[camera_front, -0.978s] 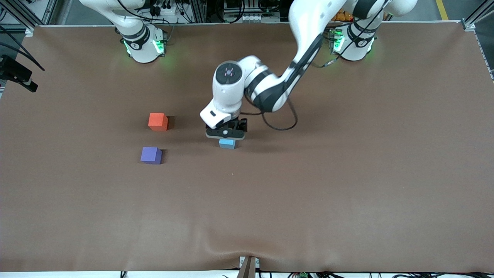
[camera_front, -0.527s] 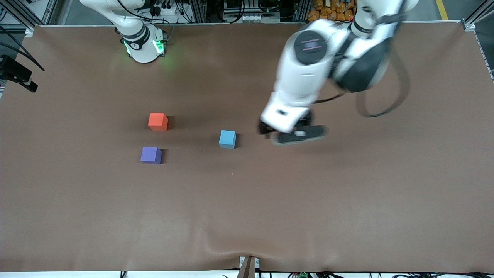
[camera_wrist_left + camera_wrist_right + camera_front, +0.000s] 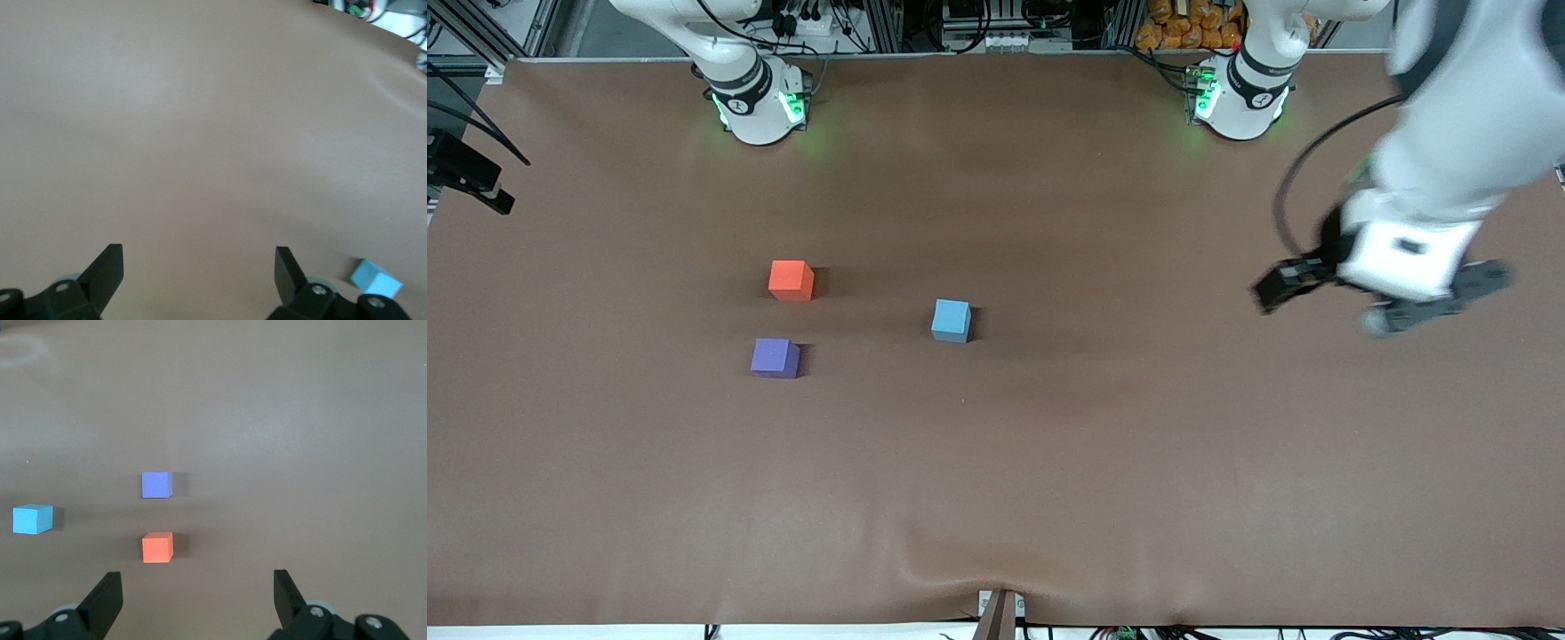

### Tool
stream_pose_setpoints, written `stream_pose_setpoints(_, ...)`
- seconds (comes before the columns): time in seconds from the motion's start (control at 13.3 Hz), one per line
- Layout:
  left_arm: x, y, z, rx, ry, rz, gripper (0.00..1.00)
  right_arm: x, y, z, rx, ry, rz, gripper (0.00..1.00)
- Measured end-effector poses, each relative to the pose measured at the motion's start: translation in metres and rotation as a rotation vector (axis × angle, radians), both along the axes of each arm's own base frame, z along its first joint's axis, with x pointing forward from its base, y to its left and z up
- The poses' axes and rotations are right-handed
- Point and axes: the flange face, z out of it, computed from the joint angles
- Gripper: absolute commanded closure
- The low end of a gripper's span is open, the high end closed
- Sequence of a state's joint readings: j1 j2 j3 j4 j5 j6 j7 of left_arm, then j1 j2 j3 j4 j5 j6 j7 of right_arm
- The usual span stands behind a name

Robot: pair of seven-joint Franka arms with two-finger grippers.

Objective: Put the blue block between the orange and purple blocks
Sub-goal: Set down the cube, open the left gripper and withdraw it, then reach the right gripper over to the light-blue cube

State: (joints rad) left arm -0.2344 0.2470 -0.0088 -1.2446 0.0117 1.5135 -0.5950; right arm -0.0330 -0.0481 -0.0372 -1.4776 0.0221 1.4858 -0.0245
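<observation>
The blue block (image 3: 951,320) sits alone on the brown table, toward the left arm's end from the other two cubes. The orange block (image 3: 791,280) and the purple block (image 3: 775,357) stand close together, the purple one nearer the front camera, with a gap between them. My left gripper (image 3: 1436,302) is open and empty, up over bare table toward the left arm's end, well away from the blue block (image 3: 375,280). In its wrist view my left gripper (image 3: 199,250) shows wide-apart fingers. My right gripper (image 3: 197,577) is open and empty; its view shows the orange (image 3: 157,547), purple (image 3: 157,485) and blue (image 3: 32,519) blocks.
The brown mat (image 3: 1049,462) covers the whole table. The two arm bases (image 3: 756,98) stand along the table edge farthest from the front camera. My black right gripper (image 3: 463,169) sticks in at the right arm's end.
My left gripper was above the blue block one second ago. It has lifted and swung away toward the left arm's end. The blue block stays where it was.
</observation>
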Motion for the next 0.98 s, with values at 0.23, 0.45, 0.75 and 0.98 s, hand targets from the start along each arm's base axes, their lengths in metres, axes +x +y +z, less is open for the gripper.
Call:
stream_pose_setpoints(0.23,0.001,0.074,0.008,0.006,0.022,-0.040,0.00,0.008,0.003,-0.009,0.005,0.010,0.007,0.00)
stream_pose_setpoints(0.45,-0.014,0.084,0.003,0.008,0.048,-0.046,0.00,0.026,0.016,-0.025,0.005,0.000,0.034,0.00)
stream_pose_setpoints(0.75,-0.044,0.114,0.002,0.008,0.042,-0.081,0.00,0.065,0.032,-0.091,0.007,0.084,0.066,0.00)
stream_pose_setpoints(0.98,-0.058,0.134,-0.003,0.008,0.045,-0.090,0.00,0.085,0.056,-0.129,0.006,0.121,0.104,0.00)
